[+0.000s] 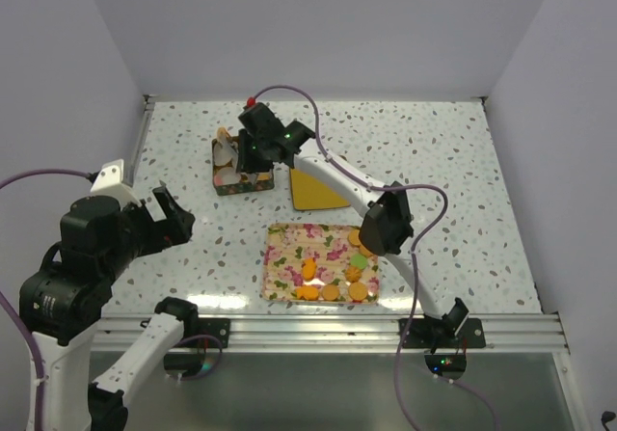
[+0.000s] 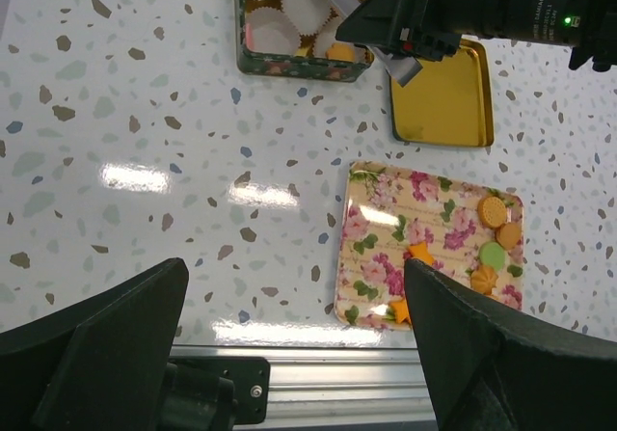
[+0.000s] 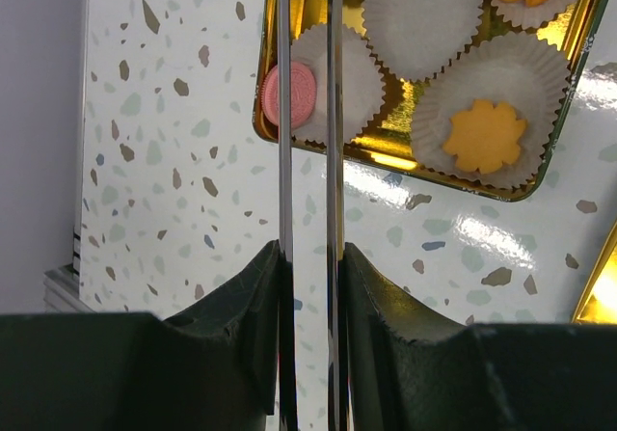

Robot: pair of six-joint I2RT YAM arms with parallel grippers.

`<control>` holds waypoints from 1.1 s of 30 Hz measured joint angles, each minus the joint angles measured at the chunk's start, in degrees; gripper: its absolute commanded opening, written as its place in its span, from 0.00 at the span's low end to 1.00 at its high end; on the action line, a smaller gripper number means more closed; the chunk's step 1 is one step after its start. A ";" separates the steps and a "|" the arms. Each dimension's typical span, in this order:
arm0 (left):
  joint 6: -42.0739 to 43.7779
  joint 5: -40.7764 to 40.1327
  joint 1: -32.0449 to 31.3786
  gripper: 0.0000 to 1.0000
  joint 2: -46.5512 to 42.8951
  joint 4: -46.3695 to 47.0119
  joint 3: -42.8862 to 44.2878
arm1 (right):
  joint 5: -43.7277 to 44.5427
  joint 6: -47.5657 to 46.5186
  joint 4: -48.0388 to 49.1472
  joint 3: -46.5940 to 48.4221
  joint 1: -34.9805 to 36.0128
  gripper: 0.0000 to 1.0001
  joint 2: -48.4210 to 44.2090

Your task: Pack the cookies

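Note:
Several cookies [image 1: 333, 282], orange-brown with one pale green, lie on the near right part of a floral tray [image 1: 289, 257]; they also show in the left wrist view [image 2: 496, 243]. A gold-lined tin [image 1: 236, 182] with white paper cups stands further back. My right gripper [image 3: 310, 253] is shut on metal tongs [image 3: 333, 113] whose blades reach over the tin [image 3: 386, 151]. A pink cookie [image 3: 299, 96] lies in a cup under the left blade. Two orange flower cookies [image 3: 484, 134] sit in other cups. My left gripper [image 2: 294, 286] is open and empty, above the table's left side.
The tin's gold lid [image 1: 316, 192] lies flat to the right of the tin and behind the tray. The right arm [image 1: 386, 224] arches over the tray's right side. An aluminium rail [image 1: 318, 333] runs along the near table edge.

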 measured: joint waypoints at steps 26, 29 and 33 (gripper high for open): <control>1.57 -0.61 0.00 1.00 0.11 -0.42 1.86 | 0.13 1.27 0.09 0.00 0.00 0.48 1.20; 1.68 -0.63 0.00 1.00 0.13 -0.42 1.95 | 0.72 1.18 -0.94 0.00 0.00 0.48 0.81; 1.68 -0.79 0.00 1.00 0.37 -0.42 2.49 | 1.90 0.92 -2.45 0.00 -0.04 0.48 -1.66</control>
